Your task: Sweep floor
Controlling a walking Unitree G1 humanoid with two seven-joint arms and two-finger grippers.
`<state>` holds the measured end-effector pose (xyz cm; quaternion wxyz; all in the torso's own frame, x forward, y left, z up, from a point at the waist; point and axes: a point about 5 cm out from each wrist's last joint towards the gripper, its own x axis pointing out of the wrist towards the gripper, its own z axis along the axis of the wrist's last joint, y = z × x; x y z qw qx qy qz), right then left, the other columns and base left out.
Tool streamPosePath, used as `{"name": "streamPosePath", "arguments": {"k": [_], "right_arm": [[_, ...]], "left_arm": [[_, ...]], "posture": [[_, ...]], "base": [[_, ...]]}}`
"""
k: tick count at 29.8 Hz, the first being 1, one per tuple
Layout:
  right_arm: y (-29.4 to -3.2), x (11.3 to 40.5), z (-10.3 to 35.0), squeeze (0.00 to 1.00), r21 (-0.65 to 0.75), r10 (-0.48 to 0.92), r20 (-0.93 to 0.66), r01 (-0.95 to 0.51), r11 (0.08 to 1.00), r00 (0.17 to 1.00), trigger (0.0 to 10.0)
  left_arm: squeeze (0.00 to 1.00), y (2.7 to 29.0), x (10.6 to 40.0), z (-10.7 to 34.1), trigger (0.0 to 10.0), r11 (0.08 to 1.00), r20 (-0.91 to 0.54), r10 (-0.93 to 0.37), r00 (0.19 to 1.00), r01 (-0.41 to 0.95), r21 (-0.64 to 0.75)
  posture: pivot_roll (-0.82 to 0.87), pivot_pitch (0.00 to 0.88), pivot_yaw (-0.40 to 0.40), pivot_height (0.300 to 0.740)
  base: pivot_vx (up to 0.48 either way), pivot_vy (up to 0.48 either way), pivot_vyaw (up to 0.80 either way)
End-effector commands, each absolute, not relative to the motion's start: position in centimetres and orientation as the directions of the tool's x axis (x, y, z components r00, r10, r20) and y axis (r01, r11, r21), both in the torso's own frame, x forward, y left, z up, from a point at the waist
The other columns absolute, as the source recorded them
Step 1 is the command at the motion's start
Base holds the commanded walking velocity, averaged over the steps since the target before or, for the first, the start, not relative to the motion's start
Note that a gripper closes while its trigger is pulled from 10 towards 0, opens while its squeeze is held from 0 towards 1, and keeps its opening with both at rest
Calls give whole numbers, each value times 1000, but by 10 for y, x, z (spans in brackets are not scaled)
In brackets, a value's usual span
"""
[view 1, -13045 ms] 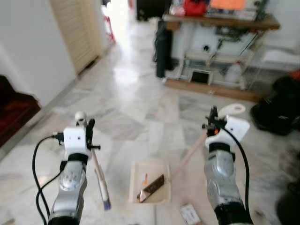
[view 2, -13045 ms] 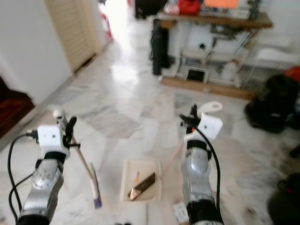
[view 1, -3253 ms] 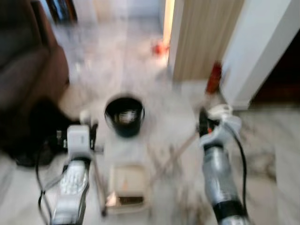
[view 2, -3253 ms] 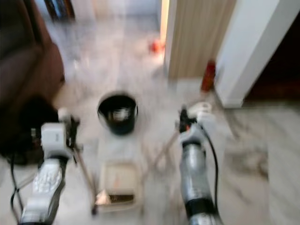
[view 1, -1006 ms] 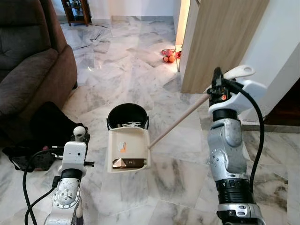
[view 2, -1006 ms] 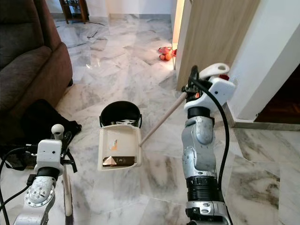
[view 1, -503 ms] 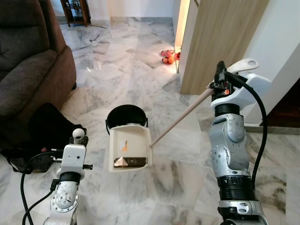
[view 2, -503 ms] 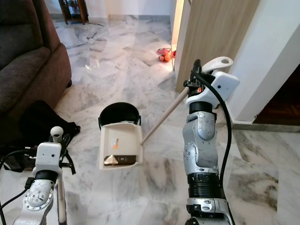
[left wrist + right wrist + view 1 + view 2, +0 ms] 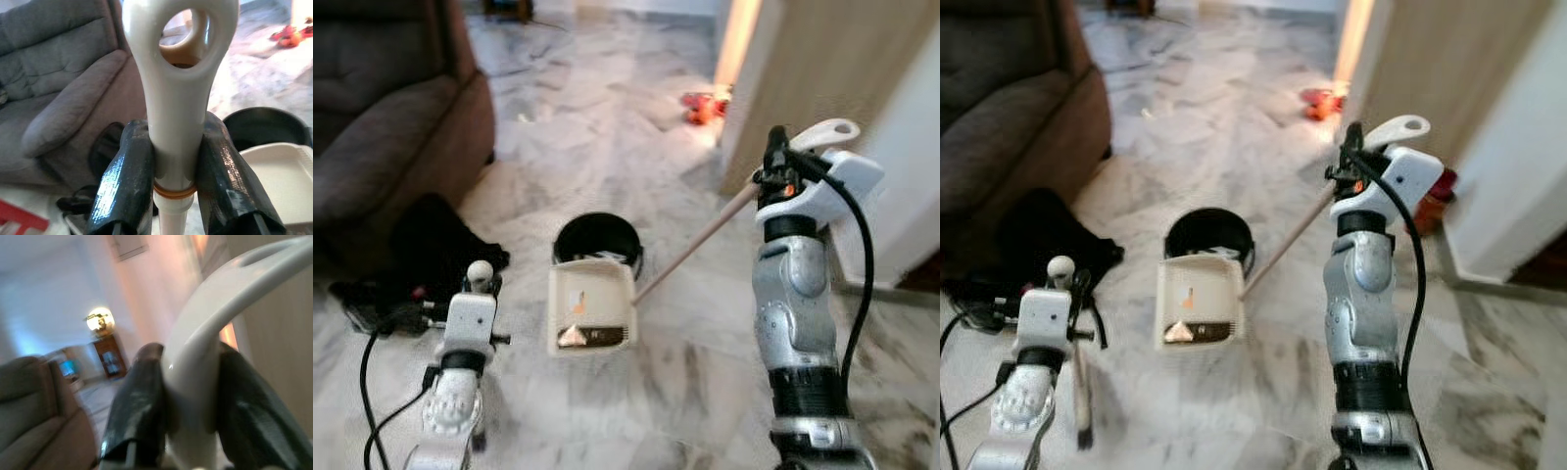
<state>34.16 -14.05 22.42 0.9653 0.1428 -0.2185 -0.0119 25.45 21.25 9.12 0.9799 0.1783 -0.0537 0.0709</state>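
Dustpan poised at the bin

Right claw [image 9: 1349, 157] clamps the dustpan handle [image 9: 205, 382]; the dustpan [image 9: 591, 305] sits at 6 o'clock of the black bin [image 9: 597, 238]. Left claw [image 9: 173, 196] grips the broom [image 9: 177, 98]. A careless tilt could spill debris onto the floor [image 9: 607, 127].

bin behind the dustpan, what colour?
Black bin, behind the cream dustpan; clearest in the left eye view.
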Motion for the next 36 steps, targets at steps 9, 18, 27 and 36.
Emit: {"name": "streamPosePath", "arguments": {"k": [9, 18, 27, 36], "right_arm": [[-146, 337, 239, 0, 307, -102, 477, -57, 950, 873, 10000], [-142, 337, 244, 0, 286, -75, 503, -84, 954, 861, 10000], [-139, 336, 242, 0, 299, -56, 498, -111, 948, 865, 10000], [-137, 335, 245, 0, 296, -41, 512, -131, 946, 858, 10000]], "left_arm": [[0, 206, 257, 100, 10000, 923, 183, 86, 979, -148, 356], [0, 204, 259, 100, 10000, 924, 188, 82, 979, -145, 353], [0, 203, 258, 100, 10000, 927, 188, 76, 979, -139, 349], [0, 205, 261, 102, 10000, 927, 199, 82, 976, -148, 343]], "posture": [[148, 72, -11, 740], [153, 56, -11, 740], [157, 49, -11, 740], [157, 50, -11, 740]], "base": [[373, 0, 0], [372, 0, 236], [373, 0, 392], [372, 0, 0]]}}
